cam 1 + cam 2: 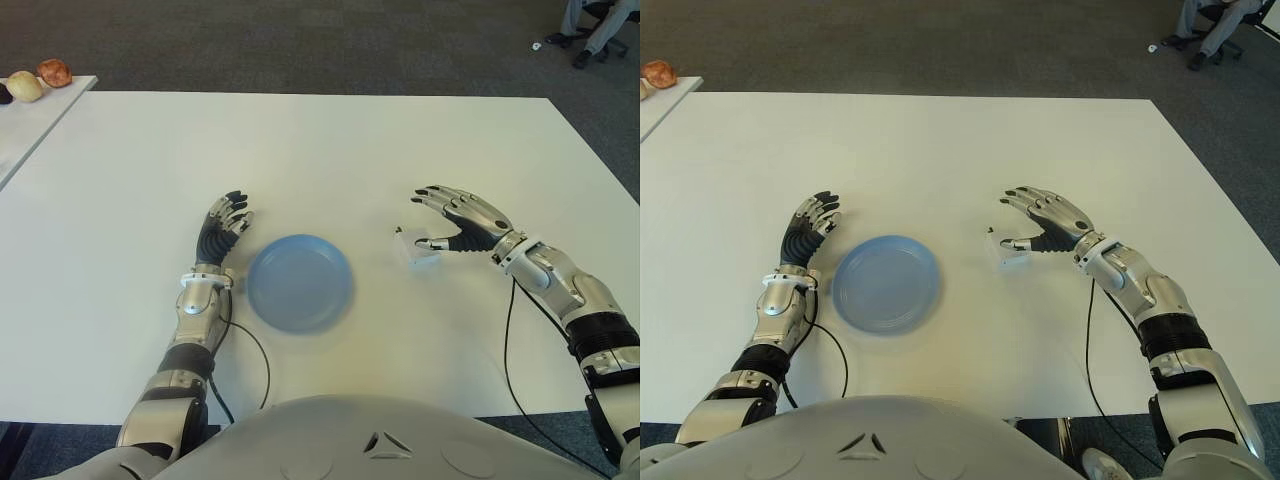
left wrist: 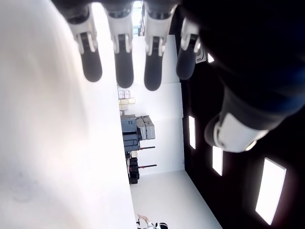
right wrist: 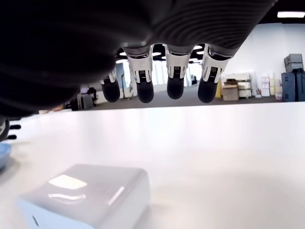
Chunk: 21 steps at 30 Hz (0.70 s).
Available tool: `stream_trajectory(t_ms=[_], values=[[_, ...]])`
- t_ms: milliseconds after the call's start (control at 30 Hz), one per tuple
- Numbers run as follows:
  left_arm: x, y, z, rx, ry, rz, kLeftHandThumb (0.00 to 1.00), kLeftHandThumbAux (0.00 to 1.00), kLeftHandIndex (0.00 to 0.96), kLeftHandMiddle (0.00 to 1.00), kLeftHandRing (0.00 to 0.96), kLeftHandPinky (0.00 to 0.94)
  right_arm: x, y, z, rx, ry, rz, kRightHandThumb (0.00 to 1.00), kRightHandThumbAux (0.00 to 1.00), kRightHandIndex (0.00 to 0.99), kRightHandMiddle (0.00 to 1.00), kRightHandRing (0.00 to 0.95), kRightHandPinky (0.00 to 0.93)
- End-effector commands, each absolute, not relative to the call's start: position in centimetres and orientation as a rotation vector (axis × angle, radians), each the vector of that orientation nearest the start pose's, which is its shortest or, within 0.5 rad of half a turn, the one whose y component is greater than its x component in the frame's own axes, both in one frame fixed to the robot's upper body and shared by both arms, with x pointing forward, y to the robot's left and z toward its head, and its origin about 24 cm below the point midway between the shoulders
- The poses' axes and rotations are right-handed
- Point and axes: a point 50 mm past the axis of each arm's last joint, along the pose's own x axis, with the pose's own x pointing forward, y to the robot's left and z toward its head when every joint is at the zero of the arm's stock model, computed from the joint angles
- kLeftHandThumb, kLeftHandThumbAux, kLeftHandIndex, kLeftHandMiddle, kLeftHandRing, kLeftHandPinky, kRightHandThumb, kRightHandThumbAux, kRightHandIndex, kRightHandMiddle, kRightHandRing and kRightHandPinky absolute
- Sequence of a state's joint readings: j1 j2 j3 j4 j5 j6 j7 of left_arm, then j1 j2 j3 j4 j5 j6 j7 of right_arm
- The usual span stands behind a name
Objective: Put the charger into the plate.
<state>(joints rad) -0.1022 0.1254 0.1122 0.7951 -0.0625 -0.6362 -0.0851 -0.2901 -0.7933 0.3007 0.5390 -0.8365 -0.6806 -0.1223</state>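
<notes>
One charger (image 1: 418, 248), a small white glossy block, lies on the counter (image 1: 330, 150) just right of the blue plate (image 1: 299, 282), not yet in it. Judged rigid, light, slippery; pinch its flat sides. Right hand (image 1: 458, 225) hovers spread beside it, holding nothing. Left hand (image 1: 222, 225) shows left of plate, fingers relaxed.

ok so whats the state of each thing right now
charger: on the table, outside the plate, not gripped
plate: empty, lying flat
right hand: open, fingers stretched out beyond the charger, thumb over it
left hand: open, holds nothing, shows just left of the plate
</notes>
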Motion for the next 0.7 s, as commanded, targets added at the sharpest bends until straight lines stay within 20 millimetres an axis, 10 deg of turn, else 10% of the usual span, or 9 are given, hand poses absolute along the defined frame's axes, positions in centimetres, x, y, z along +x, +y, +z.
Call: stream_trajectory(t_ms=[33, 700], values=[[18.8, 20.5, -9.0, 0.03, 0.345, 0.071, 0.0, 0.646, 0.197, 0.223, 0.207, 0.203, 27.6, -24.5, 4.4, -1.56, -0.253, 0.657, 0.253, 0.187, 0.0, 0.0, 0.0, 0.0], [18.7, 20.8, -8.9, 0.033, 0.343, 0.074, 0.0, 0.627, 0.193, 0.223, 0.21, 0.205, 27.8, -24.6, 3.4, -1.621, -0.233, 0.742, 0.25, 0.149, 0.0, 0.0, 0.0, 0.0]])
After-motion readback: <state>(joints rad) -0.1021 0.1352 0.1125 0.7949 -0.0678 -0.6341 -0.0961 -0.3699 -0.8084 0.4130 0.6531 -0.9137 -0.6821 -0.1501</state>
